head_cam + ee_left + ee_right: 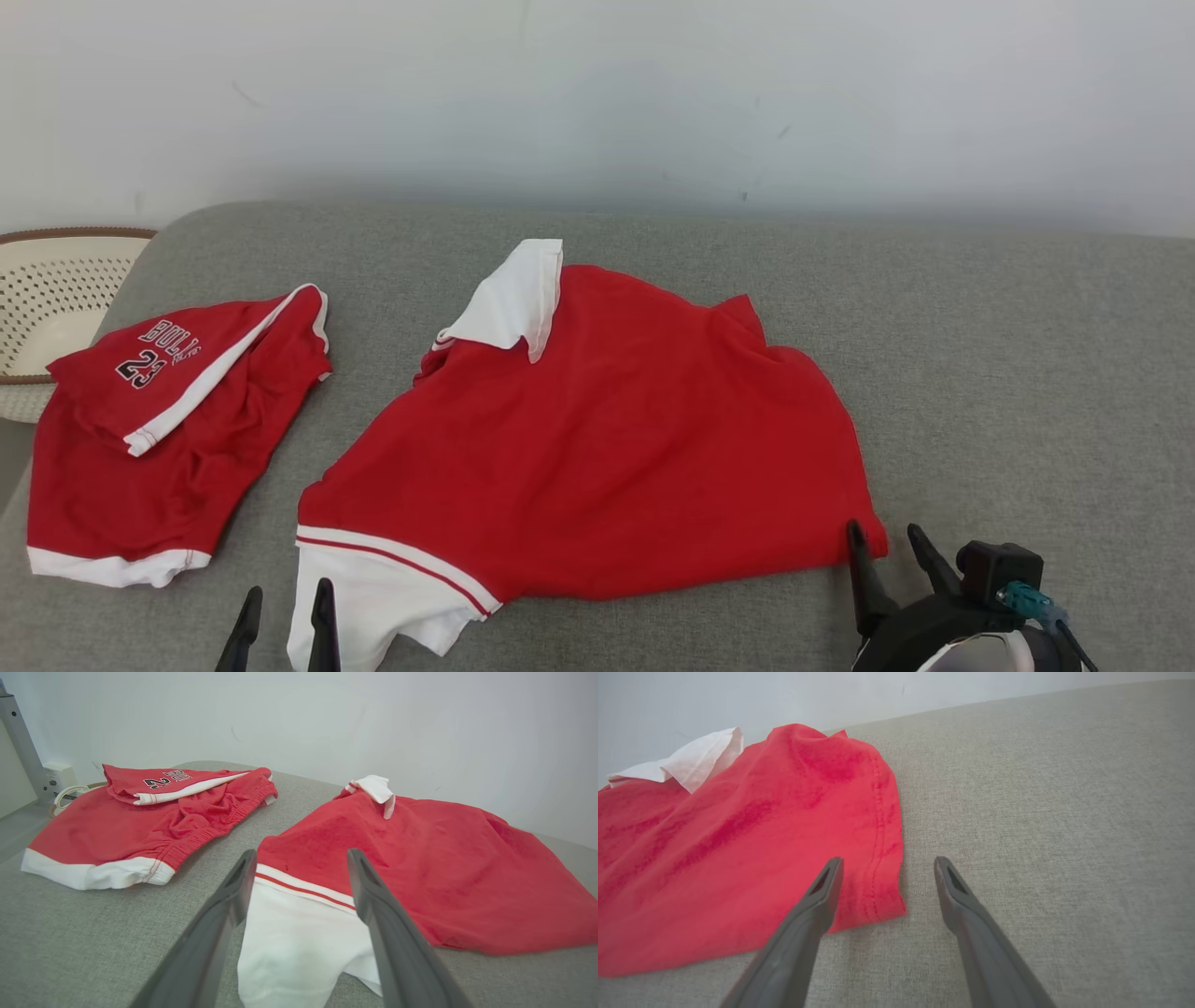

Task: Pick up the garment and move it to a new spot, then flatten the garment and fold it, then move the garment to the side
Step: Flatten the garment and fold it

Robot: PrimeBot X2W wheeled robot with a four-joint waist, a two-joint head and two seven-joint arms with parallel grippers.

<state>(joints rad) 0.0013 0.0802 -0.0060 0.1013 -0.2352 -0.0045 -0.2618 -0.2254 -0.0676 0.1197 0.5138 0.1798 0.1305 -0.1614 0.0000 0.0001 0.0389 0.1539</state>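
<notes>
Garment point(607, 439) lying crosswise, collar point(509, 299) leftward, hem point(854, 467) rightward

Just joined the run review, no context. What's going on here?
A two-armed robot is working a red polo shirt spread on a grey padded surface. Both are open and hold nothing: the left end effector sits at the shirt's white sleeve, the right end effector at its near right hem corner. The shirt looks roughly flattened, not yet folded. The Bulls shorts lie bunched to its left, beside a perforated basket.
</notes>
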